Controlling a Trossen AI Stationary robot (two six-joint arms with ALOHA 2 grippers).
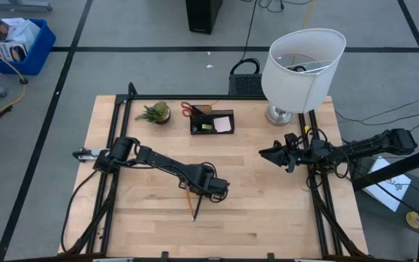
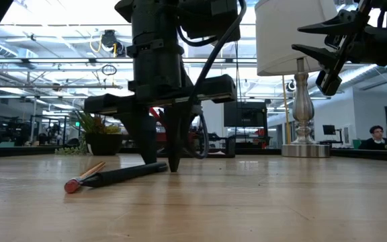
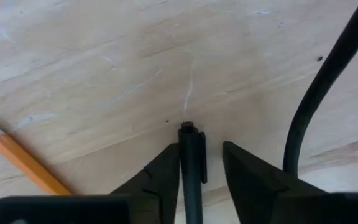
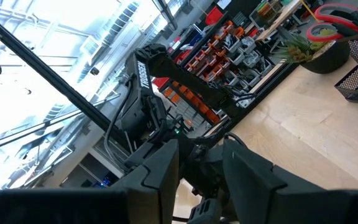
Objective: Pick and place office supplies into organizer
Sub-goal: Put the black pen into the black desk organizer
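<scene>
Left gripper (image 3: 194, 171) down on the counter (image 1: 268, 211), jaws straddling black pen (image 3: 191, 162) beside the orange pencil (image 3: 27, 165), not clamped — should close squarely mid-barrel before lifting; right gripper (image 1: 271, 154) waits raised at right, jaws parted.

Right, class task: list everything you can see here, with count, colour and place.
Table: one, pale wood, under everything.
Pen: one, black, table centre, between left tool's fingers.
Pencil: one, orange, beside pen.
Organizer: one, dark, table's far edge.
Scissors: one pair, red-handled, at organizer's left end.
Sticky pad: one, pink, in organizer.
Plant: one, green, left of organizer.
Lamp: one, white shade, far right corner.
Person: one, in room behind.
Left tool: open, straddling pen.
Right tool: open, raised at right.
</scene>
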